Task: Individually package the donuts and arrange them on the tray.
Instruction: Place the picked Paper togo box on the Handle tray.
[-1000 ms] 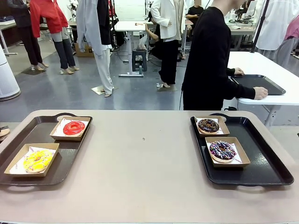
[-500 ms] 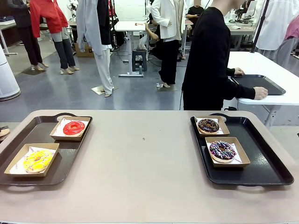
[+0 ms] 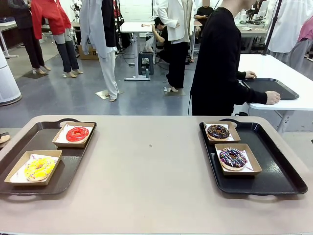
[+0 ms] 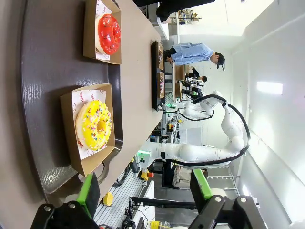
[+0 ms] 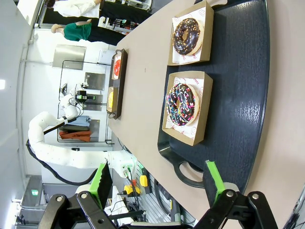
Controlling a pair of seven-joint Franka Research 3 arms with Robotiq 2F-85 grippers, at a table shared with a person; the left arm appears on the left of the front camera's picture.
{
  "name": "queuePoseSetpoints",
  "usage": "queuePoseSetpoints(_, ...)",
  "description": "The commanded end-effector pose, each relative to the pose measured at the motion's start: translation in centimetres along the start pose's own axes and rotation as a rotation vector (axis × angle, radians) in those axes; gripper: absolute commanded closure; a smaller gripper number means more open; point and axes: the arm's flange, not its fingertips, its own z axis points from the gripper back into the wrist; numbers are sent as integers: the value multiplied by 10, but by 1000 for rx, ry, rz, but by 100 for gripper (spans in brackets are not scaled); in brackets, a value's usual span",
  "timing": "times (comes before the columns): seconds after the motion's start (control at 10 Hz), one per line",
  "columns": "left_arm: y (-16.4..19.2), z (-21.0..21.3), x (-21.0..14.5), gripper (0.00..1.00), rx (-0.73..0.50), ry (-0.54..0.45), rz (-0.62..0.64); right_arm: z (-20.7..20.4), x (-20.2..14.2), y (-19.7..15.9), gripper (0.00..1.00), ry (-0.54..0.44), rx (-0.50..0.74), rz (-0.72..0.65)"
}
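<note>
From the front, two dark trays sit on the tan table [image 3: 151, 186]. The left tray [image 3: 44, 169] lies at about 9 o'clock from the table's middle and carries the red donut [image 3: 77, 133] in a shallow cardboard box at its far end and the yellow donut [image 3: 39, 168] in another box at its near end. The right tray [image 3: 274, 166], at about 3 o'clock, holds the chocolate donut [image 3: 218, 131] boxed at the far end and the purple sprinkled donut [image 3: 233, 157] boxed just nearer. Each donut rests on paper in its own open box, which likely keeps the glazes apart and makes them easy to lift. A person in black [image 3: 217, 58] stands beyond the far edge at roughly 1 o'clock, hands on another table.

In the left wrist view, the left gripper [image 4: 143, 191] hangs released, green pads spread wide with nothing between them. The yellow donut [image 4: 94, 125] sits at about 11 o'clock from it, the red one [image 4: 109, 33] farther along the same line.

In the right wrist view, the right gripper [image 5: 159, 183] is likewise spread and empty, backed off beyond the tray's handle. The purple donut [image 5: 182, 105] lies at about 12 o'clock, the chocolate one [image 5: 187, 36] beyond it. All four look packaged and placed, so I judge the task essentially complete.
</note>
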Motion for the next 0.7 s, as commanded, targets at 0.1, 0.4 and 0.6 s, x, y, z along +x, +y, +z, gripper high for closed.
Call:
queuePoseSetpoints(0.1, 0, 3, -1, 0, 4, 5, 1, -1, -5, 2, 0, 2, -5, -3)
queuePoseSetpoints(0.4, 0, 3, -1, 0, 4, 5, 1, -1, -5, 2, 0, 2, -5, -3)
queuePoseSetpoints(0.6, 0, 3, -1, 0, 4, 5, 1, -1, -5, 2, 0, 2, -5, -3)
